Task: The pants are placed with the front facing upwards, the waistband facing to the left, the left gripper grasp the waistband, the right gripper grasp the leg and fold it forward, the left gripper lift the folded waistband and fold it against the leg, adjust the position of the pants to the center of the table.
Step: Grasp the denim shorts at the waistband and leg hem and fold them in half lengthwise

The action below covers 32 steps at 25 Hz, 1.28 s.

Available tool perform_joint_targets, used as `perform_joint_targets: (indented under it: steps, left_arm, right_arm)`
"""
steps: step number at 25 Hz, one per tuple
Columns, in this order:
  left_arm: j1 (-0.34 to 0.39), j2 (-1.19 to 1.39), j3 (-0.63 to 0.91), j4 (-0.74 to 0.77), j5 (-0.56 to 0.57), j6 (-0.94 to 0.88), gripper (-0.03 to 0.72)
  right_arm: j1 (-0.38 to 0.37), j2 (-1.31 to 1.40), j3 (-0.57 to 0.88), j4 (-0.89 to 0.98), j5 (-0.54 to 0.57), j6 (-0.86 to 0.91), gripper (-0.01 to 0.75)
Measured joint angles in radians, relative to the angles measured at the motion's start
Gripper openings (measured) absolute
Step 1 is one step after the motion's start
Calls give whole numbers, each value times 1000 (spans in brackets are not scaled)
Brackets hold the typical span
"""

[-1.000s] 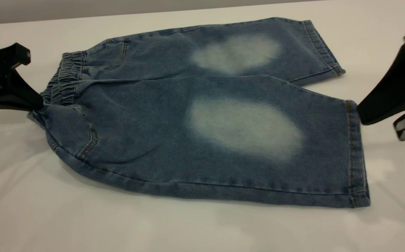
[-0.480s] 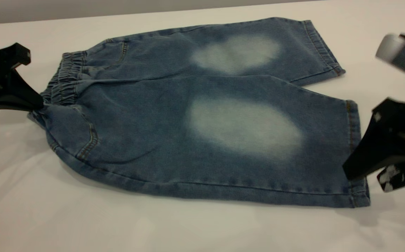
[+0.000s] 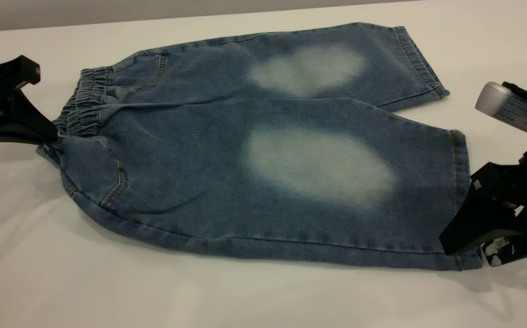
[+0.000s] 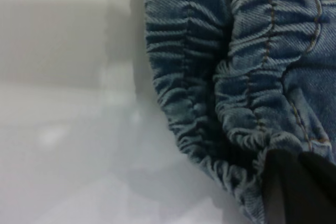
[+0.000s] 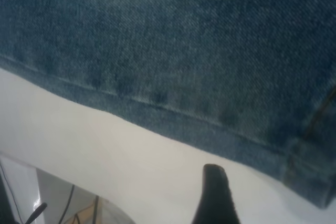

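At frame left the left gripper (image 3: 49,136) is clamped on the waistband (image 3: 81,102); the right gripper (image 3: 466,248), fingers apart, straddles the pants' (image 3: 268,155) lower-right hem.

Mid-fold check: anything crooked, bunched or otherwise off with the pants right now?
Nothing serious. The pants lie flat on the table, front up. Only the waistband is bunched where the left gripper meets its near corner. The right gripper sits at the near leg's hem corner.
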Motion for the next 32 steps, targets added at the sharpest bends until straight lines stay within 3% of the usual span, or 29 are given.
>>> perform_joint_targets:
  steps: [14, 24, 32]
  left_arm:
    - [0, 0, 0, -1, 3, -1, 39]
    - [0, 0, -1, -2, 4, -1, 39]
    - [0, 0, -1, -2, 5, -1, 39]
  right_arm:
    - [0, 29, 0, 80, 4, -109, 437]
    - [0, 32, 0, 204, 133, -227, 437]
    - [0, 32, 0, 229, 52, -239, 437]
